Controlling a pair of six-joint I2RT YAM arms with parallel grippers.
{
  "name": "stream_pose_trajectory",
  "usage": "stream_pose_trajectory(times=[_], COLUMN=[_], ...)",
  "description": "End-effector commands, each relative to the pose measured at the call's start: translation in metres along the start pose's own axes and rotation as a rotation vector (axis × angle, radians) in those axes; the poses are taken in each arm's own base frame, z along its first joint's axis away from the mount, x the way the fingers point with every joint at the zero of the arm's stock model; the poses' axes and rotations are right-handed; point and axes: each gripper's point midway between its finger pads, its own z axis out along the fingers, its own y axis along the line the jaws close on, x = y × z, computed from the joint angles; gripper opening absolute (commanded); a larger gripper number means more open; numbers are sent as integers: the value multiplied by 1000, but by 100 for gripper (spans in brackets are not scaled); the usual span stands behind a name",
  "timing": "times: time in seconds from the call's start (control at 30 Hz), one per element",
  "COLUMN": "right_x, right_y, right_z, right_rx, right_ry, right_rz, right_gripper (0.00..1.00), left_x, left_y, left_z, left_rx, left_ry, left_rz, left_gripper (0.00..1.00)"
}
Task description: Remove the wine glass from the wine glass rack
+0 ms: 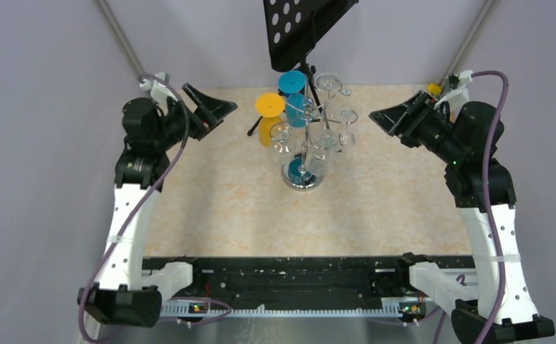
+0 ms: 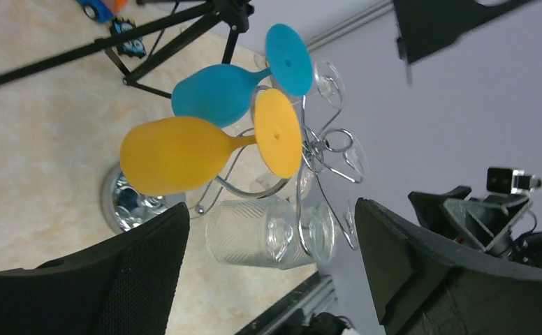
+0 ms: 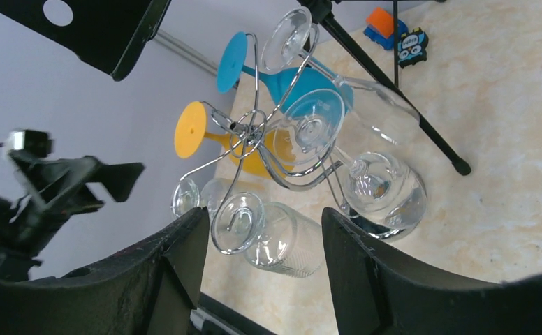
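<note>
The chrome wine glass rack [image 1: 305, 147] stands on its round mirrored base at the back middle of the table. Hanging upside down from its arms are a yellow wine glass [image 1: 269, 118], a blue wine glass [image 1: 293, 97] and several clear glasses. My left gripper [image 1: 211, 107] is open and empty, raised to the left of the rack. In the left wrist view it [image 2: 272, 209] faces a clear ribbed glass [image 2: 254, 234], with the yellow glass [image 2: 174, 153] above. My right gripper [image 1: 393, 118] is open and empty to the right of the rack. In the right wrist view it [image 3: 265, 213] faces the same ribbed glass [image 3: 289, 241].
A black tripod stand with a perforated plate [image 1: 304, 29] rises just behind the rack, and one leg [image 3: 394, 91] runs along the table. Two small toys [image 3: 394, 31] lie at the back. A black rail [image 1: 289, 283] runs along the near edge.
</note>
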Motion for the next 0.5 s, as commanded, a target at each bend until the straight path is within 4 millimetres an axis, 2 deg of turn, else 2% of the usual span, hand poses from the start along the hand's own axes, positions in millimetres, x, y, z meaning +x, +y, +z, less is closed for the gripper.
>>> stream_pose_trajectory(times=[0.0,0.13,0.37,0.47], right_x=[-10,-6,-5,-5], right_y=[20,20,18,18], right_z=[-8,-10,-16,-18], right_rx=[-93,-100,-92,-86], right_ry=[-51,-53,-68,-77], right_rz=[27,48,55,55], right_gripper=[61,60,59,59], left_x=[8,13,25,27], left_y=[-13,-5,-1,3], left_z=[24,44,75,85], left_rx=[148,133,139,134], left_ry=[83,120,176,179], left_rz=[-193,-235,-297,-317], left_gripper=[90,86,64,59])
